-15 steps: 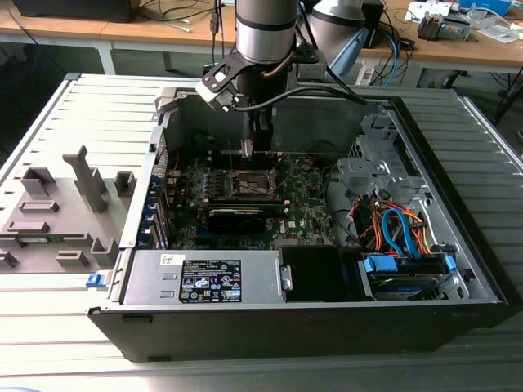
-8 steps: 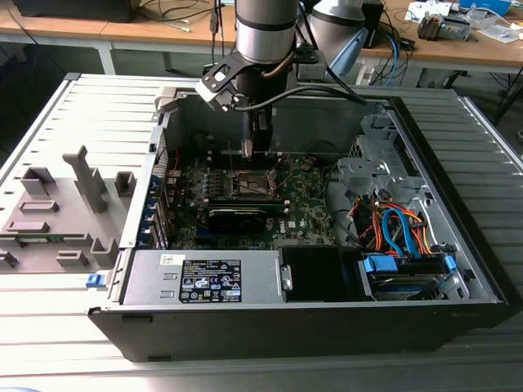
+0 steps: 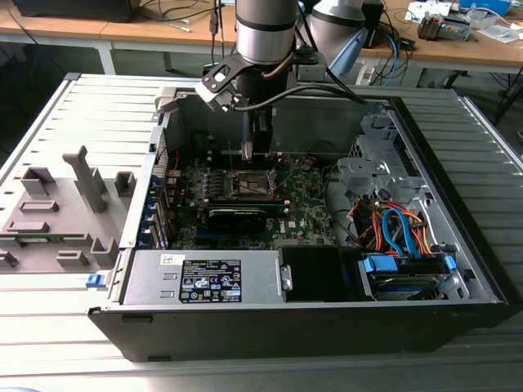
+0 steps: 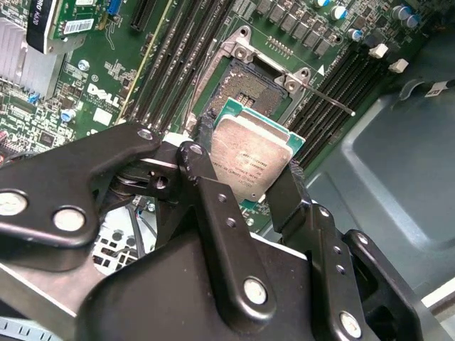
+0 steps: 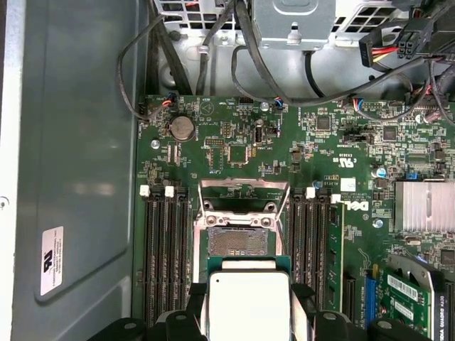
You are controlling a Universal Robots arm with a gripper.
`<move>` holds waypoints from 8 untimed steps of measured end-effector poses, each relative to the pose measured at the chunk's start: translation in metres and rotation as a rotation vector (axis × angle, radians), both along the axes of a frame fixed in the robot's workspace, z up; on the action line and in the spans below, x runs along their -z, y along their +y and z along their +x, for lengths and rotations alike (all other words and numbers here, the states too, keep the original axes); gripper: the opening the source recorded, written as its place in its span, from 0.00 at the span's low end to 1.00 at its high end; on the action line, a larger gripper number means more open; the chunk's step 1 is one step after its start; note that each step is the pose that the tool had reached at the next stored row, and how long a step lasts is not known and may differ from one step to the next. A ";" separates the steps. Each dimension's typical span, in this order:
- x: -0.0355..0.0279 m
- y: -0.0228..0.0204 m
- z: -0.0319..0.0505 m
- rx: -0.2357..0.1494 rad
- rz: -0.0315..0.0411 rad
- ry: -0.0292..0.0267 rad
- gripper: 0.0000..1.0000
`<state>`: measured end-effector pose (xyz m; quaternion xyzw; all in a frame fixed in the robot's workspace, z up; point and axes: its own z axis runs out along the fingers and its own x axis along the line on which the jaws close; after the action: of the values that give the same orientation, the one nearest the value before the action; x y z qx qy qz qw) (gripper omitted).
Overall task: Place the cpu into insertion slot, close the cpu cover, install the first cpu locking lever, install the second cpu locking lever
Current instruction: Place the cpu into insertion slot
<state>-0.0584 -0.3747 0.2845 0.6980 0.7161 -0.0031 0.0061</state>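
cpu (image 4: 252, 153) held in end effector (image 4: 249, 162), nr insertion slot (image 4: 249, 89).

Soft, even light from overhead. The cpu (image 5: 247, 305) glares nearly white in the first wrist view; my black fingers (image 4: 213, 213) catch faint sheen in the second; the computer case (image 3: 310, 331) interior lies mildly shadowed.

The cpu (image 4: 252, 160), silvery-tan face up, hangs tilted in the claw (image 4: 249, 169) at the bare insertion slot's (image 5: 237, 242) edge. The cpu cover (image 5: 244, 193) stands swung open. In the exterior view, the slot sits at six o'clock from the claw.
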 end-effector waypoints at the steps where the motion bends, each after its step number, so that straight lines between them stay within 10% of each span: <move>1: 0.0002 0.0000 0.0000 0.000 0.0000 0.0000 0.55; 8: 0.0014 0.0000 0.0000 0.000 0.0000 0.0000 0.55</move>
<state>-0.0584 -0.3747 0.2831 0.6980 0.7161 -0.0031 0.0061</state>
